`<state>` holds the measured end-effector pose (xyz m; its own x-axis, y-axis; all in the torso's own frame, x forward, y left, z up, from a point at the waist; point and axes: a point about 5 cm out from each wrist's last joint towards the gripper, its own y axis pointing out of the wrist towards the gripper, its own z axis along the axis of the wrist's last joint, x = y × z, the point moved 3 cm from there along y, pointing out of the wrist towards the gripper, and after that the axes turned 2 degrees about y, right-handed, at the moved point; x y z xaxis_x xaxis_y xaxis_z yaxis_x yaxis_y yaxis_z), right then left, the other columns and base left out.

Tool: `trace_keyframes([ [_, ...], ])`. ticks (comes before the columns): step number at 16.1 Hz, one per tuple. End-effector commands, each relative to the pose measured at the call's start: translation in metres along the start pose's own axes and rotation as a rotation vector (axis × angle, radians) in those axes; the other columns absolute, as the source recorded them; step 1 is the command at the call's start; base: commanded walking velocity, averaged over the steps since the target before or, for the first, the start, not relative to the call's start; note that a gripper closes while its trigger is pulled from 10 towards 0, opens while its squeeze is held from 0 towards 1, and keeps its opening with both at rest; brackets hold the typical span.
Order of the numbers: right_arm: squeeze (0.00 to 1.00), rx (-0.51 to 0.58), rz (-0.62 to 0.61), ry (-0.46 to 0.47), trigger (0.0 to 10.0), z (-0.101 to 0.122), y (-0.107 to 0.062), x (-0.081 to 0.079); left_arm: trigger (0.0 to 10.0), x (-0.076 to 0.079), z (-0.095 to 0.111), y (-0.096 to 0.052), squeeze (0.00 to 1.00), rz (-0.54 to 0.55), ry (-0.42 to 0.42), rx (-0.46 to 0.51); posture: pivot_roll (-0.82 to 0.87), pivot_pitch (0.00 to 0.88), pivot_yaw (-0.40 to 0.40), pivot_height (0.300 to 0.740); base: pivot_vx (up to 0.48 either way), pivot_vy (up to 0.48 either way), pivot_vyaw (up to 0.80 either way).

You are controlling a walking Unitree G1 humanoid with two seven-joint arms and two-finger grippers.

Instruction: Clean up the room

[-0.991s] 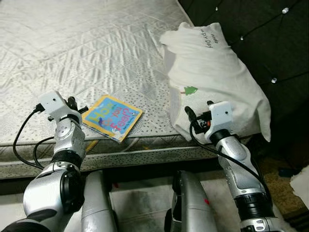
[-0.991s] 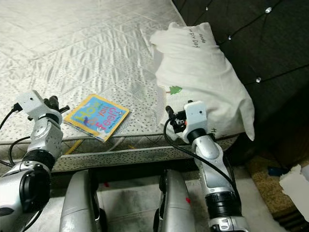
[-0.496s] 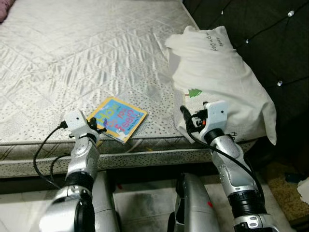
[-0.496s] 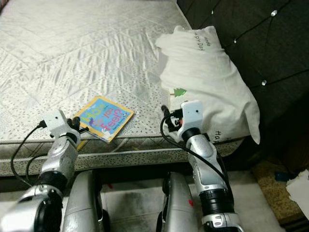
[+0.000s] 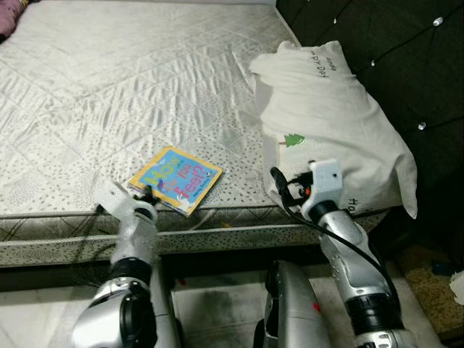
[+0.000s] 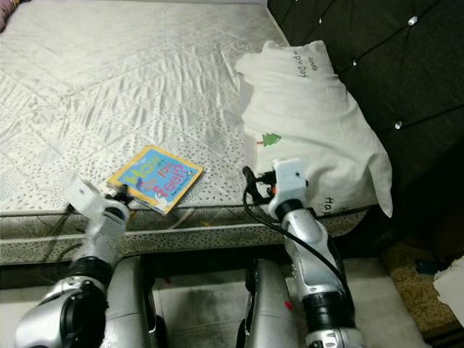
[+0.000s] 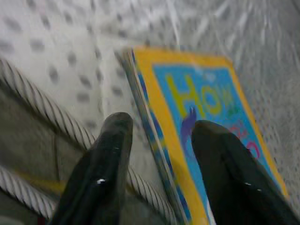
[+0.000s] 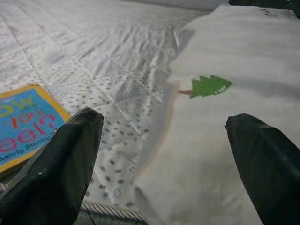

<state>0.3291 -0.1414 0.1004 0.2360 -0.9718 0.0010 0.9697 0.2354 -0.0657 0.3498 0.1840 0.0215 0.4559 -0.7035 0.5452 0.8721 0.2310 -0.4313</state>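
A thin children's book [image 5: 176,180] with a blue cover and yellow border lies flat on the mattress [image 5: 109,94], close to its front edge. My left gripper [image 5: 143,192] is open at the book's near corner; in the left wrist view its fingers [image 7: 110,154] straddle the book's edge [image 7: 206,122] just above the mattress piping. A white pillow [image 5: 333,116] with a small green tree print leans on the dark headboard at the right. My right gripper [image 5: 284,185] is wide open with nothing in it, just in front of the pillow's lower front corner [image 8: 234,122].
The dark tufted headboard [image 5: 406,58] rises behind the pillow. The mattress's front edge and side band [image 5: 65,246] run below the book. White paper [image 5: 457,286] lies on the floor at the far right. Something pink [image 5: 7,11] sits at the far left corner.
The camera has tilted a little. My left gripper has dropped and slid in to the book's near corner, blurred with motion. The right gripper sank slightly before the pillow.
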Motion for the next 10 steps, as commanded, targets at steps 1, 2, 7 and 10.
trace_keyframes([
  [1, 0.0, 0.015, -0.03, -0.003, 10.0, 0.006, -0.003, 0.009, 10.0, 0.002, 0.003, 0.001, 1.0, -0.004, -0.048, 0.002, -0.07, 0.034, -0.05, 0.544, 0.0, 0.0, 0.0],
  [2, 0.0, 0.014, -0.035, -0.006, 10.0, 0.006, -0.005, 0.01, 10.0, 0.004, 0.003, 0.002, 1.0, -0.026, -0.055, -0.003, -0.08, 0.039, -0.053, 0.544, 0.0, 0.0, 0.0],
  [7, 0.0, -0.007, -0.045, -0.018, 10.0, 0.006, -0.02, 0.016, 10.0, -0.002, 0.005, 0.007, 1.0, -0.017, -0.108, -0.023, -0.11, 0.085, -0.084, 0.544, 0.0, 0.0, 0.0],
  [10, 0.0, -0.015, -0.029, 0.01, 10.0, 0.007, -0.026, 0.015, 10.0, -0.002, -0.002, 0.005, 1.0, -0.019, -0.11, -0.043, -0.13, 0.103, -0.093, 0.544, 0.0, 0.0, 0.0],
])
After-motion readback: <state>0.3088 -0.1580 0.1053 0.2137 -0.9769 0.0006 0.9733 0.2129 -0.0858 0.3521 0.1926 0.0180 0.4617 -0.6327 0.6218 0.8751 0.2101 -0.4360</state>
